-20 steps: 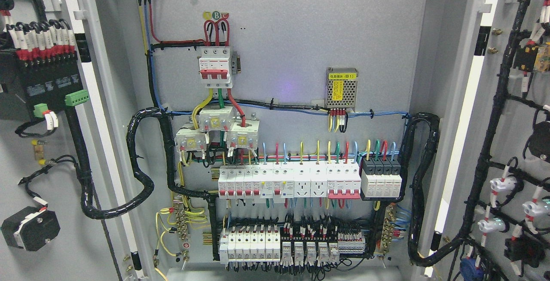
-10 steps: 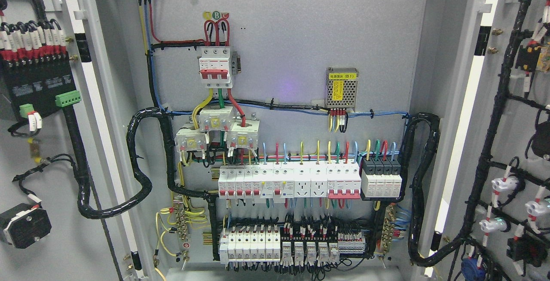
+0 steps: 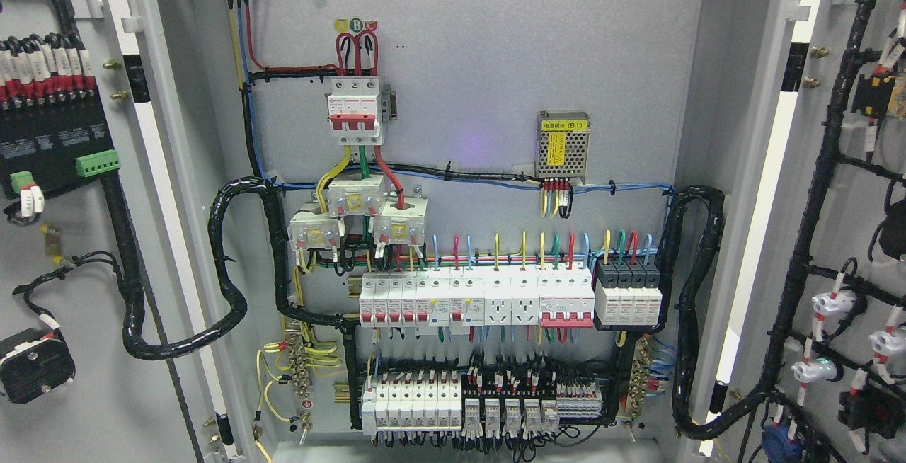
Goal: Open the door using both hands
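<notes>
Grey steel left door (image 3: 64, 350) has swung wider than a second ago, its black module (image 3: 49, 144) sliding toward the left edge; right door (image 3: 849, 236) barely shifts; cabinet (image 3: 495, 59) stands open; neither hand is in view, so finger state can't be told.

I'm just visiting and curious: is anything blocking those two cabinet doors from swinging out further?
Nothing visible does. The left door and right door both stand wide open, only their own cable bundles and electrical parts on their inner faces. The robot's hands are out of view.
</notes>
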Available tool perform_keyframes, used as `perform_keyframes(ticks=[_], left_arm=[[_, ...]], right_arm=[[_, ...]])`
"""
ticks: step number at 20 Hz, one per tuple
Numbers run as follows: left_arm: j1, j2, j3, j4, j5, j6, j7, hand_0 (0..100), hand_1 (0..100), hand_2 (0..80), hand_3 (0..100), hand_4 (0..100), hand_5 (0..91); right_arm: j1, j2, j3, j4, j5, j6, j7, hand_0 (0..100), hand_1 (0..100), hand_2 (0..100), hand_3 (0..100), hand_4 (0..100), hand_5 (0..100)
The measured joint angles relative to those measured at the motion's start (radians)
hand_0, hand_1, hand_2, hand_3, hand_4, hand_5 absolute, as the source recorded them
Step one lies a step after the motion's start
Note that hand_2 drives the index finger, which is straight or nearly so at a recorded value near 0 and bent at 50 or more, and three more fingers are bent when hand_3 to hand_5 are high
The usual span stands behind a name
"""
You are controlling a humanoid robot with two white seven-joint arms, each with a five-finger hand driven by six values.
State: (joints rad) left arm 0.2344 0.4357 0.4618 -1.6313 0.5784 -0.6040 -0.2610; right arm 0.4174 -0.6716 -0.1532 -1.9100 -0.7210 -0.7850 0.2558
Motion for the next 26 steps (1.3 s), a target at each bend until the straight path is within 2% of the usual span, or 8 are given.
perform_keyframes(ticks=[26], left_arm=[[-0.214,0.090,0.010,0.244,0.006,0.194,0.015,0,0,0.0,0,3,0.0]], right_arm=[[0.001,-0.005,-0.042,0.041,0.003,0.000,0.001,11,0,0,0,0,0]])
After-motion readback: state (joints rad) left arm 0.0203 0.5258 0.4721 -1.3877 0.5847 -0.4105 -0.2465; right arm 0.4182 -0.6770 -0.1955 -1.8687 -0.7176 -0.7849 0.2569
